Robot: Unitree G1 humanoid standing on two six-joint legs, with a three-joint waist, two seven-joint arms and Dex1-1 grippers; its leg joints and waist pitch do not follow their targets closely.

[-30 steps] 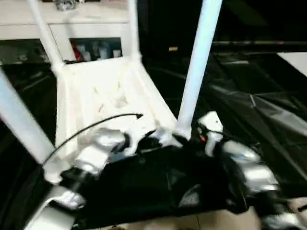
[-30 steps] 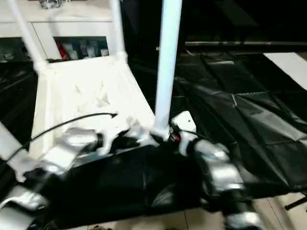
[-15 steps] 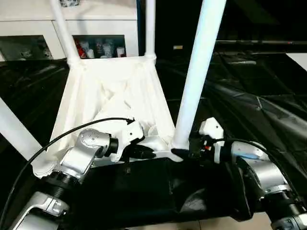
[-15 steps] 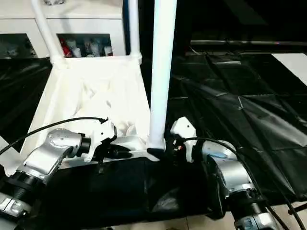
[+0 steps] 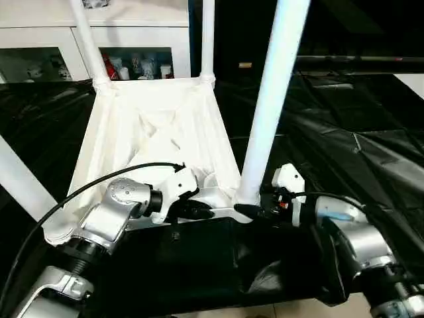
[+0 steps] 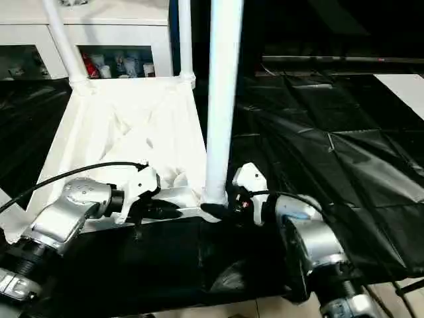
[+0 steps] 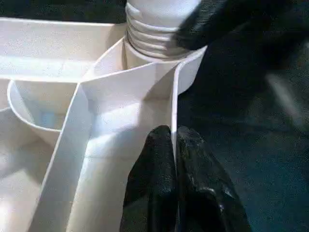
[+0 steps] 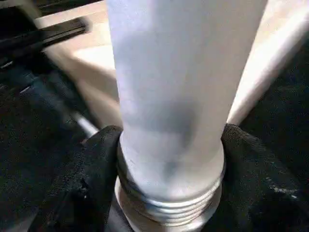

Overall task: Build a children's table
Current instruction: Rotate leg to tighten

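1. At the far left, a white leg (image 5: pixel 23 179) of the children's table (image 5: pixel 156 132) rises from the tabletop's near-left corner socket and runs out past the picture's left edge.
2. The table lies upside down on the black-draped work table (image 5: pixel 371 152), ribbed underside up, its near edge close to the work table's near edge. Two more legs stand in the far corner sockets: the far-left leg (image 5: pixel 87 43) and the far-right leg (image 5: pixel 208 40).
3. Behind the far edge of the work table stands a white cabinet (image 5: pixel 46 50) with glass doors and small items on its shelf.
4. The left gripper (image 5: pixel 199 212) reaches in from the near-left, silver forearm and a black cable trailing behind it. In the left wrist view its two black fingers (image 7: pixel 159 179) are pressed together on a thin upright wall of the tabletop's near edge, one finger on each side of that rim, just beside the near-right corner socket.
5. The near-right leg (image 5: pixel 271 99) stands upright in the near-right corner socket, the tallest thing in view. Its threaded base (image 8: pixel 169 203) shows a few turns of thread above the socket rim.
6. The right gripper (image 5: pixel 248 211) comes in from the right and touches the bottom of this leg. In the right wrist view its black fingers (image 8: pixel 96 174) sit on either side of the tube just above the thread, clamped around it.
7. To the right, the black drape is creased and glossy, reaching to the work table's right edge.
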